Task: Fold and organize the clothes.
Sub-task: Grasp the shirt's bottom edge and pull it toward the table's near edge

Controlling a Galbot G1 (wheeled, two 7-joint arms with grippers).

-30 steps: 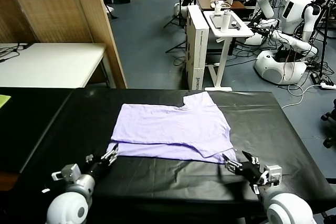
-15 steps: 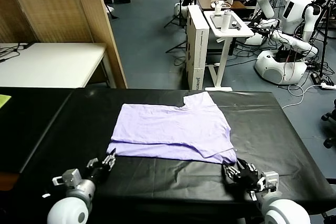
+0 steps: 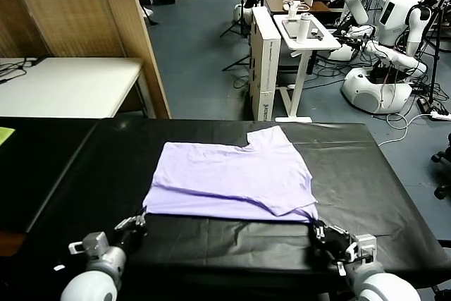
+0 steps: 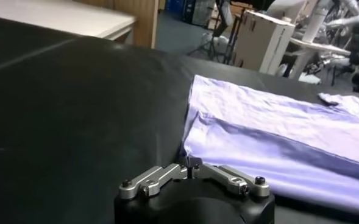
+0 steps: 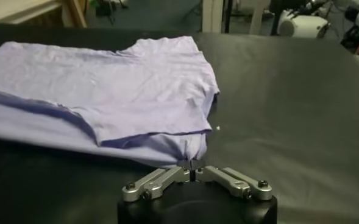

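So we've got both claws pinched shut on the near corners of the T-shirt [image 3: 229, 180]: left claw [image 4: 191, 167] has the corner right at its tips, right claw [image 5: 191, 165] the opposite one, and the shirt lies half-folded on the black worktop [image 3: 366, 174] straight ahead of both. It looks thin and floppy, so we reckon it'll sag and slip easily. Gripping both layers at the corners seems best.

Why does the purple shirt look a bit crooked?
The lavender T-shirt is folded unevenly: its upper layer ends short of the near hem, and a sleeve flap juts out at the far edge. The left gripper and right gripper pinch its near corners. No tears or spills show.
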